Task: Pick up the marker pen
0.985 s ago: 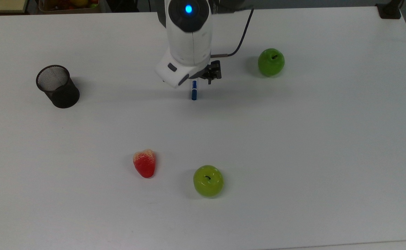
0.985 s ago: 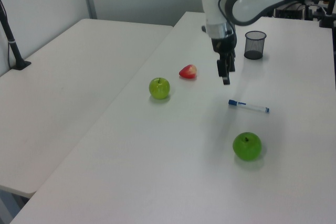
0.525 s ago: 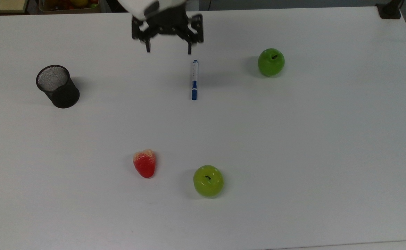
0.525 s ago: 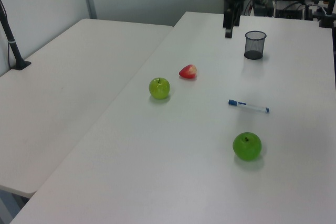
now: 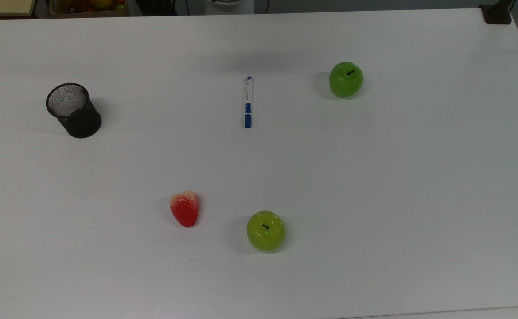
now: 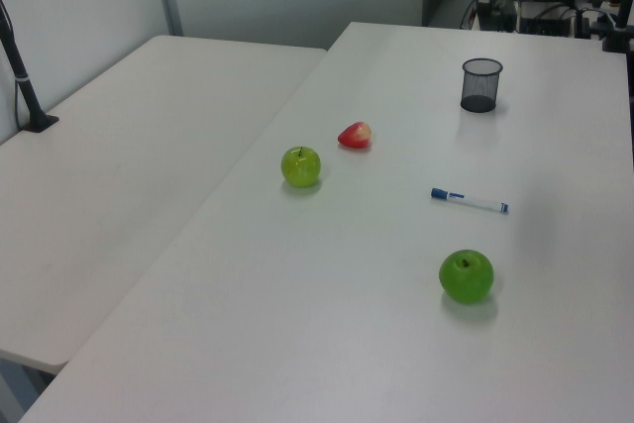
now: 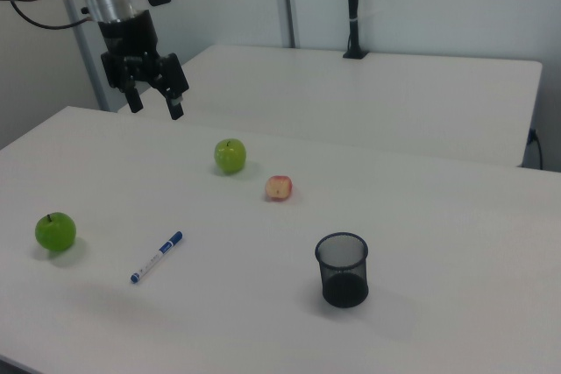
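Marker pen (image 5: 247, 102) — a slim white barrel with a blue cap and a small blue end — lies flat on the white table (image 5: 374, 199), touched by nothing. In the top view it runs nearly straight up and down, the cap at its lower end, and it sits between the black wire-mesh pen cup (image 5: 73, 110) on the top view's left and a dark green apple (image 5: 346, 79) on the top view's right, well apart from both. In the left view the marker pen (image 6: 469, 201) lies between the mesh cup (image 6: 480, 84) behind it and the dark green apple (image 6: 466, 275) in front.

The black two-finger gripper (image 7: 152, 101) shows in the right view, hanging high above the table near the right view's upper left, well away from the marker pen (image 7: 157, 257). Its fingers (image 7: 174, 102) point downward and stand wide apart, with nothing between them.

A lighter, yellow-green apple (image 5: 265, 230) and a red strawberry-shaped piece with a pale top (image 5: 185, 208) rest near each other in the lower middle of the top view, not touching. In the right view they are beyond the pen — the yellow-green apple (image 7: 230, 156) and the red piece (image 7: 279, 187) — and the mesh cup (image 7: 343, 270) stands upright nearer to the camera.
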You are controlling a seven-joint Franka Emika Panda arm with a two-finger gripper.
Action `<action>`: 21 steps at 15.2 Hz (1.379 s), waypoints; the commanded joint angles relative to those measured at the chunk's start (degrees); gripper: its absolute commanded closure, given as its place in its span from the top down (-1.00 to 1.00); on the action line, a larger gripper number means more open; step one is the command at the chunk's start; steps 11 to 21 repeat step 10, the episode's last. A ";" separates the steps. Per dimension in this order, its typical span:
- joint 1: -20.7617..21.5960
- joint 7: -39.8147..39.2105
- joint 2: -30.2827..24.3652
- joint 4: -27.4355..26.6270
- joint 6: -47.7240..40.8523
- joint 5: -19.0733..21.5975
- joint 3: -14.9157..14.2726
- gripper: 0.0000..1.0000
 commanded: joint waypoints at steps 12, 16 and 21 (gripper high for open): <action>6.49 -0.58 1.14 -2.66 0.19 1.24 -4.90 1.00; 6.49 -0.58 1.14 -2.66 0.19 1.24 -4.90 1.00; 6.49 -0.58 1.14 -2.66 0.19 1.24 -4.90 1.00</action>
